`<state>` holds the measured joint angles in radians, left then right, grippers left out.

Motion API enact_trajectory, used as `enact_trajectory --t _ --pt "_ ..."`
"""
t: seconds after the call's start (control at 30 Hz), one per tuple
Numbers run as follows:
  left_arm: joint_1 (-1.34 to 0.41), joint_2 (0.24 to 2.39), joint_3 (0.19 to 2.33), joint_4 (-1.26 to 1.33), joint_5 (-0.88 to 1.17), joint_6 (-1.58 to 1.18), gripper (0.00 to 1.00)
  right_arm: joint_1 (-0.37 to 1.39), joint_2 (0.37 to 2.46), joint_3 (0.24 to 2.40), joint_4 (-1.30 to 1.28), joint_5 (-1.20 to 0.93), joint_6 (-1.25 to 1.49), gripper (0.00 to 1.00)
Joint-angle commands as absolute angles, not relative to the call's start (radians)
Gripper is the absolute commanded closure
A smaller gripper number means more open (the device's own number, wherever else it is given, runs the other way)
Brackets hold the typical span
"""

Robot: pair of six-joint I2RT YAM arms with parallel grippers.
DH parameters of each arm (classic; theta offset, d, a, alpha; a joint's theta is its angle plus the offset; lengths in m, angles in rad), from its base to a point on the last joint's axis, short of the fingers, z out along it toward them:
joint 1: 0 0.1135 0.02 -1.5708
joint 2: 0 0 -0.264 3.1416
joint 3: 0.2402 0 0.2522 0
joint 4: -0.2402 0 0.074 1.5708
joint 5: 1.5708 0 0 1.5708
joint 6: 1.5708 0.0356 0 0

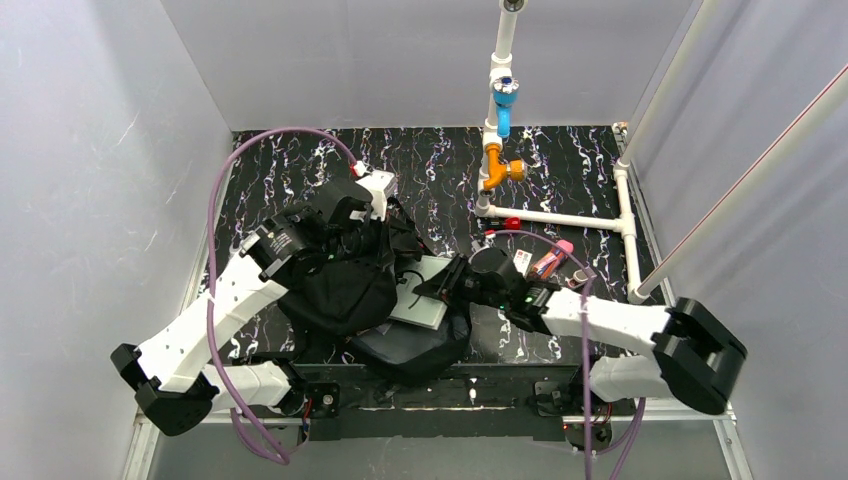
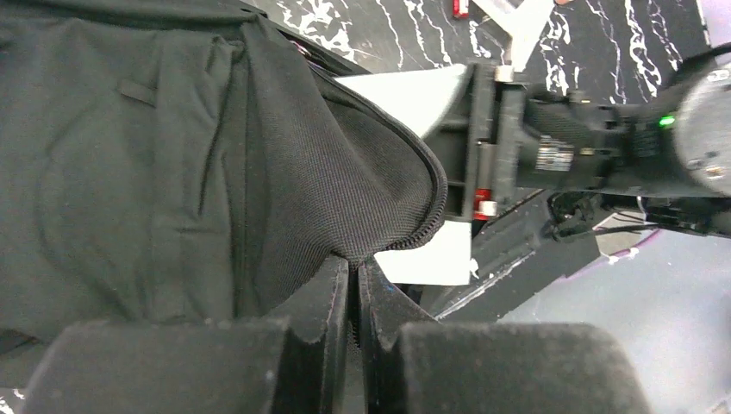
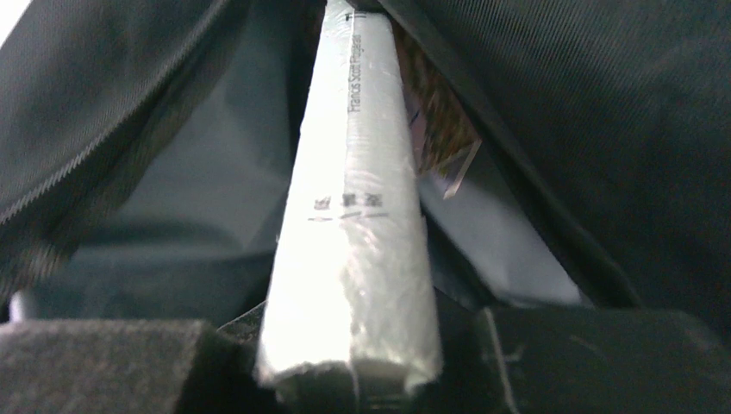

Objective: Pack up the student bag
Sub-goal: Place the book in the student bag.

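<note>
Here the left pincer (image 2: pixel 354 280) pinches the student bag (image 2: pixel 172 172); the right pincer (image 3: pixel 349 384) clamps a white book (image 3: pixel 353 216).

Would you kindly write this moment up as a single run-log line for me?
left hand: shut on student bag zipper edge | right hand: shut on white book | book: partly inside bag opening

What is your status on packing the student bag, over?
Left gripper shut on student bag at its zipper edge. Right gripper shut on white book, far end inside the opening. Nothing seen blocking.
</note>
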<state>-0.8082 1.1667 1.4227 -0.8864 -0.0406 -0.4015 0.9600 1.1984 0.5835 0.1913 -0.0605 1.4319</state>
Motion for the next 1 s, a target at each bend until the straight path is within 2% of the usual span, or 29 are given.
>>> enact_trajectory --t 0.0,0.13,0.17,0.2,0.33,0.47,0.6,0.7,0.73,0.77,0.87,0.97 --pt "-0.808 1.138 1.419 -0.804 0.053 -0.424 1.0 1.03 1.339 0.722 0.55 0.197 1.441 0.99" --pt "-0.808 1.122 1.431 -0.836 0.032 -0.391 1.0 1.079 1.531 0.837 0.685 0.283 1.385 0.99" --pt "-0.808 1.116 1.433 -0.848 0.019 -0.382 1.0 1.078 1.57 0.86 0.701 0.264 1.383 0.95" --pt "-0.808 1.11 1.434 -0.857 0.014 -0.375 1.0 1.079 1.6 0.871 0.73 0.237 1.361 0.8" --pt "-0.806 1.085 1.407 -0.874 -0.033 -0.359 1.0 1.117 1.592 0.83 0.636 0.244 1.29 0.36" --pt "-0.806 1.077 1.372 -0.866 -0.04 -0.354 1.0 1.138 1.515 0.749 0.548 0.201 1.189 0.17" --pt "-0.807 1.058 1.32 -0.845 -0.034 -0.353 1.0 1.14 1.467 0.711 0.392 0.148 1.084 0.14" --pt "-0.806 1.043 1.29 -0.84 -0.031 -0.354 1.0 1.139 1.477 0.68 0.471 0.102 1.081 0.29" --pt "-0.805 1.039 1.281 -0.841 -0.032 -0.356 1.0 1.142 1.494 0.687 0.51 0.078 1.082 0.3" --pt "-0.805 1.035 1.276 -0.841 -0.033 -0.359 1.0 1.147 1.513 0.707 0.526 0.055 1.075 0.3" --pt "-0.806 1.025 1.261 -0.841 -0.031 -0.37 1.0 1.174 1.583 0.816 0.474 0.058 1.038 0.19" --pt "-0.806 1.022 1.239 -0.841 -0.056 -0.375 1.0 1.18 1.626 0.879 0.453 0.075 1.028 0.17"
